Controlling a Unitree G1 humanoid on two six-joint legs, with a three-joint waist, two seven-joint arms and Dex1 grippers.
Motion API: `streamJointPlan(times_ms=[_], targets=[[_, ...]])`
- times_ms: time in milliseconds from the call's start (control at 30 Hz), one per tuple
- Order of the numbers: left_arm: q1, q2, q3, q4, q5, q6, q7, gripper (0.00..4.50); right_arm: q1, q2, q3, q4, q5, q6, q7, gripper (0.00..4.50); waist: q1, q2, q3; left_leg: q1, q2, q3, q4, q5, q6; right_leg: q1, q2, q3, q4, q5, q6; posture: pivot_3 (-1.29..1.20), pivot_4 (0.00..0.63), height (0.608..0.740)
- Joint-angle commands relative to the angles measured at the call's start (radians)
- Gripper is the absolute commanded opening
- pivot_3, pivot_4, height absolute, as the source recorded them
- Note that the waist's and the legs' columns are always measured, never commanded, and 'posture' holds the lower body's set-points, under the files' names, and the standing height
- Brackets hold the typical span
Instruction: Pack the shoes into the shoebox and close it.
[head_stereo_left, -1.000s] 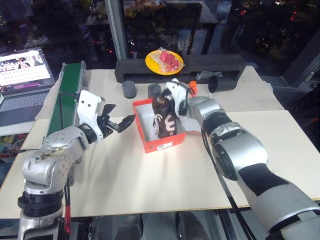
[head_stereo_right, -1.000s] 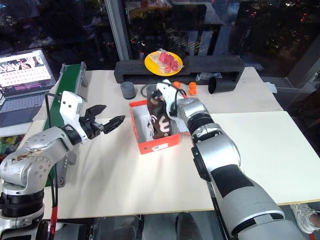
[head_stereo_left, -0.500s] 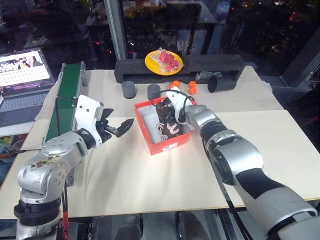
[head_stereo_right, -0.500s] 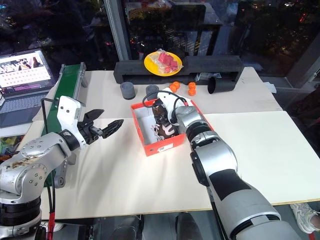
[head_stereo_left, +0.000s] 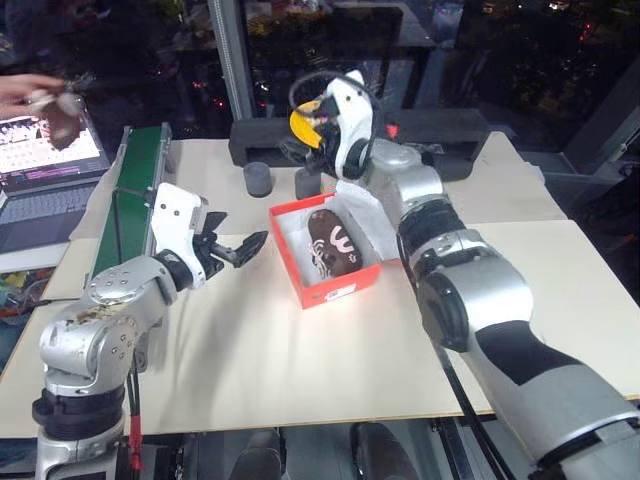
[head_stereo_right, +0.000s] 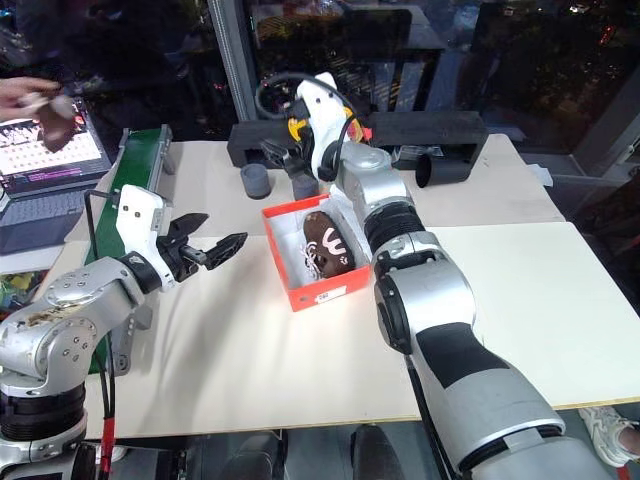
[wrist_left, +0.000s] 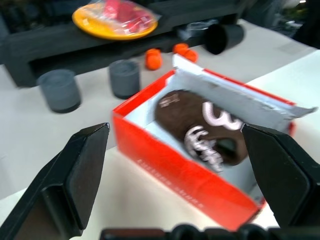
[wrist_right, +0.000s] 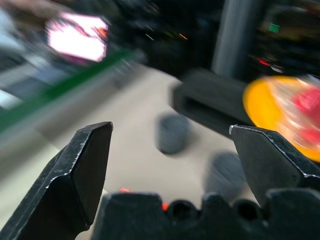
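Black fingers of the right gripper (head_stereo_right: 283, 152) are standing wide apart and empty above the far end of the shoebox (head_stereo_left: 325, 292), while the left gripper (head_stereo_left: 243, 247), jaws likewise spread with nothing between them, is hovering just beside the box's left wall. Inside the orange-red box, one of the dark brown shoes (head_stereo_left: 334, 241) is lying along the white interior, its cream stripe facing up; whether a second shoe is sitting beneath or beside it cannot be told. A white flap, likely the lid's inside face, is standing up at the box's right edge against the right forearm. Beyond the box, two grey cups (head_stereo_left: 258, 178) and a yellow plate (head_stereo_right: 296, 128) of red blocks are crowding the table's far side near the raised gripper, and a person's hand (head_stereo_left: 30, 91) is holding something dark over a laptop at far left. The risks from here are looking plain: the right arm may snag the upright flap and drag the light box, or the gripper may be knocking a cup while coming down, and a shoe riding high could be keeping the lid from shutting.
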Motion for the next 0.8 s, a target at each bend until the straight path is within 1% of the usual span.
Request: streamJointPlan(times_ms=[33, 67, 167, 300, 400, 533, 600, 700, 800], targets=[[0.033, 0.005, 0.095, 0.042, 0.094, -0.067, 0.089, 4.5, 0.237, -0.054, 0.021, -0.488, 0.133, 0.219, 0.098, 4.42, 0.006, -0.001, -0.001, 0.0, 0.0, 0.0, 0.0, 0.0, 0.0, 0.0, 0.0, 0.0, 0.0, 0.0, 0.0, 0.0, 0.15, 0.74], [0.048, -0.002, 0.113, 0.058, 0.116, -0.083, 0.113, 4.5, 0.307, -0.075, 0.035, -0.599, 0.151, 0.265, 0.106, 4.42, 0.009, -0.001, -0.001, 0.0, 0.0, 0.0, 0.001, -0.001, -0.001, 0.0, 0.0, -0.001, 0.0, 0.0, 0.0, 0.0, 0.15, 0.74], [0.08, -0.034, 0.159, 0.093, 0.136, -0.128, 0.141, 4.5, 0.448, -0.13, 0.074, -0.806, 0.187, 0.351, 0.131, 4.42, 0.013, -0.001, -0.001, -0.002, -0.001, 0.0, 0.002, -0.001, -0.001, -0.001, -0.001, 0.0, 0.0, 0.0, 0.001, 0.0, 0.15, 0.74], [0.121, -0.097, 0.231, 0.152, 0.169, -0.184, 0.204, 4.5, 0.584, -0.206, 0.13, -0.96, 0.205, 0.415, 0.165, 4.42, 0.009, -0.001, -0.001, 0.0, 0.0, 0.001, 0.002, -0.001, -0.001, -0.001, 0.0, 0.0, 0.001, 0.001, 0.0, 0.0, 0.15, 0.74], [0.133, -0.096, 0.25, 0.193, 0.202, -0.22, 0.225, 4.5, 0.623, -0.235, 0.177, -1.004, 0.172, 0.417, 0.146, 4.42, 0.007, -0.002, -0.001, 0.002, 0.001, 0.001, 0.002, -0.001, -0.001, 0.001, 0.0, 0.0, 0.001, 0.001, -0.001, 0.0, 0.15, 0.74], [0.122, -0.096, 0.302, 0.306, 0.236, -0.261, 0.268, 4.5, 0.658, -0.222, 0.197, -1.051, 0.171, 0.43, 0.083, 4.42, 0.007, -0.002, -0.001, 0.003, 0.002, 0.002, 0.003, -0.001, -0.002, 0.001, 0.001, 0.001, 0.001, 0.001, -0.001, 0.0, 0.15, 0.74], [0.105, -0.092, 0.305, 0.362, 0.238, -0.276, 0.261, 4.5, 0.679, -0.219, 0.218, -1.077, 0.169, 0.427, 0.072, 4.42, 0.01, -0.002, -0.001, 0.003, 0.002, 0.003, 0.003, -0.001, -0.002, 0.001, 0.001, 0.001, 0.0, 0.001, -0.001, 0.0, 0.15, 0.74], [0.058, -0.073, 0.28, 0.444, 0.25, -0.305, 0.234, 4.5, 0.696, -0.223, 0.254, -1.094, 0.153, 0.412, 0.065, 4.42, 0.016, -0.002, -0.002, 0.003, 0.002, 0.003, 0.003, -0.001, -0.002, 0.002, 0.001, 0.001, 0.0, 0.001, -0.001, 0.0, 0.15, 0.74], [-0.033, -0.066, 0.284, 0.561, 0.243, -0.284, 0.242, 4.5, 0.699, -0.262, 0.324, -1.08, 0.089, 0.358, 0.084, 4.42, 0.03, -0.003, -0.002, 0.003, 0.002, 0.003, 0.003, 0.0, -0.002, 0.002, 0.001, 0.0, 0.0, 0.001, 0.0, 0.0, 0.15, 0.74]])
